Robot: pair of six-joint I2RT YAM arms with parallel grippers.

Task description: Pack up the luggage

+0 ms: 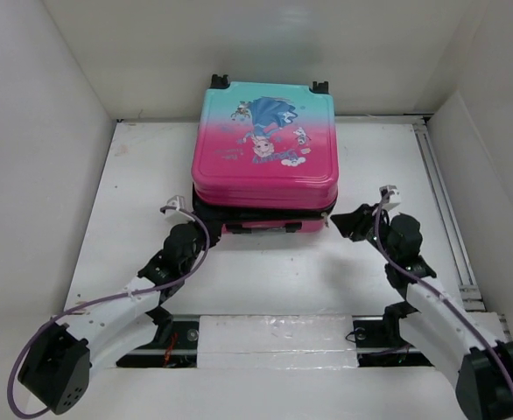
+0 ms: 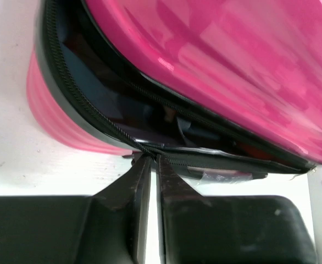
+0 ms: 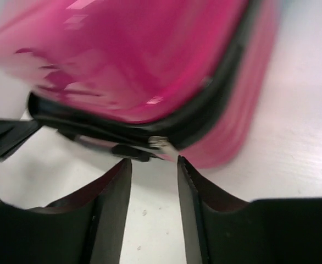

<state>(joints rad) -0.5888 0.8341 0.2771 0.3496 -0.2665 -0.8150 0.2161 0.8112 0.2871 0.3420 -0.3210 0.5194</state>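
Luggage (image 1: 265, 157): we see it mid-table, lid ajar; the print's writing is too small to read.
Left gripper (image 2: 149, 159): shut near the zipper (image 2: 84, 110).
Right gripper (image 3: 154, 162): spread, just before its corner.
Table (image 1: 143, 184): white; walls (image 1: 239, 44) white.

Place: a robot lab booth, I judge.
Walls: plain white panels (image 1: 38, 131) box in my flat white tabletop (image 1: 265, 280).
Mount: black base rail (image 1: 182, 337) under a white tape strip (image 1: 278, 341).

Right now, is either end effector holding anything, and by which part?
Left end effector, shut near the suitcase's zipper, holds nothing; right end effector, open, holds nothing.
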